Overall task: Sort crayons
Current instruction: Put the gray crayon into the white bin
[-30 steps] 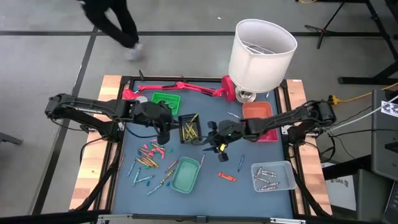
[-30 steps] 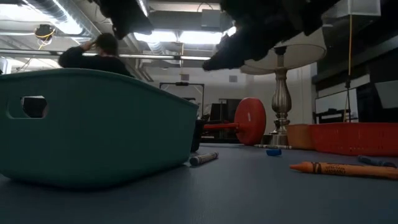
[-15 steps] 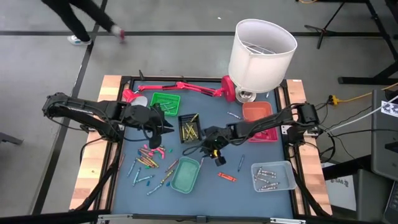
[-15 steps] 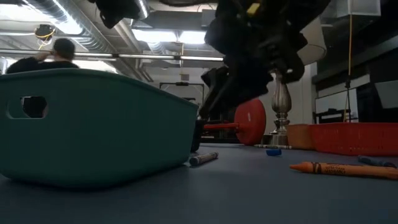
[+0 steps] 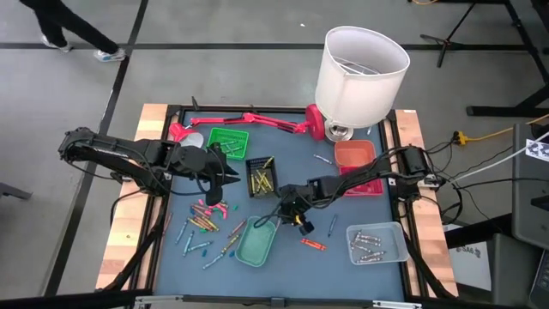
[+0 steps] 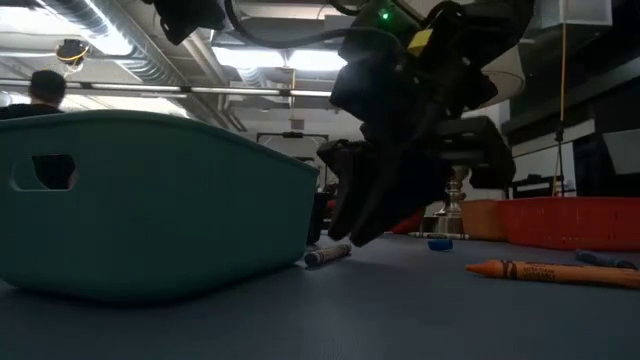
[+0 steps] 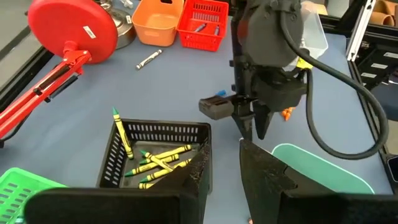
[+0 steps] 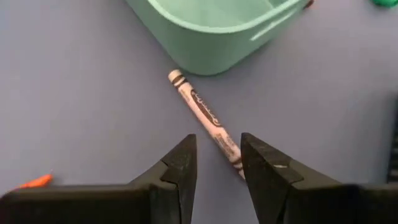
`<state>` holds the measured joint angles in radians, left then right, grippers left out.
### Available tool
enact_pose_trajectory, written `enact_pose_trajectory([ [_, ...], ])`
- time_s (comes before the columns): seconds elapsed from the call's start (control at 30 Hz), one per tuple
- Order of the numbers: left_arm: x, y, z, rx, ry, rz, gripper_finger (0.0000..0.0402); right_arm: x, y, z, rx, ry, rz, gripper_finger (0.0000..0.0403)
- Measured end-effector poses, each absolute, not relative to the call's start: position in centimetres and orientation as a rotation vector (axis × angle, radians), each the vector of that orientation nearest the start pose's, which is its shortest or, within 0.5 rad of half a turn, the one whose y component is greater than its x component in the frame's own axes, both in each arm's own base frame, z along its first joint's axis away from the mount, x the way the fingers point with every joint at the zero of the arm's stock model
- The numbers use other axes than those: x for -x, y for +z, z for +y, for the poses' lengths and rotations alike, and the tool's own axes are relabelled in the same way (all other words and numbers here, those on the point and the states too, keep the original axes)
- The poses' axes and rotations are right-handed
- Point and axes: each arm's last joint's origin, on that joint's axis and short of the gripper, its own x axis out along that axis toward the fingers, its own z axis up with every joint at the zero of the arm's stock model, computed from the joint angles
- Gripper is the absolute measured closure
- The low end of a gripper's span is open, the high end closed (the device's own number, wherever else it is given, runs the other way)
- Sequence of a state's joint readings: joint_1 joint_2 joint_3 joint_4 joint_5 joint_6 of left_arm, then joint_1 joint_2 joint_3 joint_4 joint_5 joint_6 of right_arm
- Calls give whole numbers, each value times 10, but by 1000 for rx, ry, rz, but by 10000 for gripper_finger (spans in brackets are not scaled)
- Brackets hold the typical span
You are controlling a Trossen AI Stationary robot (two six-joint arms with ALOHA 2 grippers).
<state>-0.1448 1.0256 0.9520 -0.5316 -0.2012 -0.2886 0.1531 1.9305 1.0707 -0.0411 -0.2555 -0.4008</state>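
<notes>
- The right gripper is hanging low over the table near the middle, just off the far right corner of the teal tray, fingers parted and holding nothing.
- Straight under those open fingers a silvery grey crayon is lying flat on the mat, just beside the teal tray's wall, one end already sitting between the fingertips.
- The left gripper is waiting left of the black basket; its fingers are standing a little apart and gripping nothing.
- Sorting is looking partly done: yellow crayons are lying in the black basket, and grey ones are sitting in the clear tray at the near right.
- The red basket is holding a few crayons too, though their colours are hard to make out.
- The teal tray is showing nothing inside that I can see.
- Plenty is left: a loose cluster of pink, green and blue crayons is spread near the left side, and an orange crayon is lying alone right of the teal tray.
- My read: this grey crayon is the next pick, with well over half the job remaining.
</notes>
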Motion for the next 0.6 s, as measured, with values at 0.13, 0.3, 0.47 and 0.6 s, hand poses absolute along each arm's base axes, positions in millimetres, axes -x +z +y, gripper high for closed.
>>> enact_pose_trajectory([
  [0.13, -210, 316, -25, 177, 140, 582, 329, -374, 121, 64, 321, 551, 831, 281],
  [0.3, -210, 316, -25, 199, 147, 582, 329, -373, 117, 64, 316, 555, 853, 281],
  [0.47, -209, 316, -25, 199, 147, 583, 329, -372, 117, 64, 307, 558, 873, 283],
  [0.6, -207, 313, -26, 240, 128, 632, 329, -370, 115, 64, 297, 574, 897, 308],
])
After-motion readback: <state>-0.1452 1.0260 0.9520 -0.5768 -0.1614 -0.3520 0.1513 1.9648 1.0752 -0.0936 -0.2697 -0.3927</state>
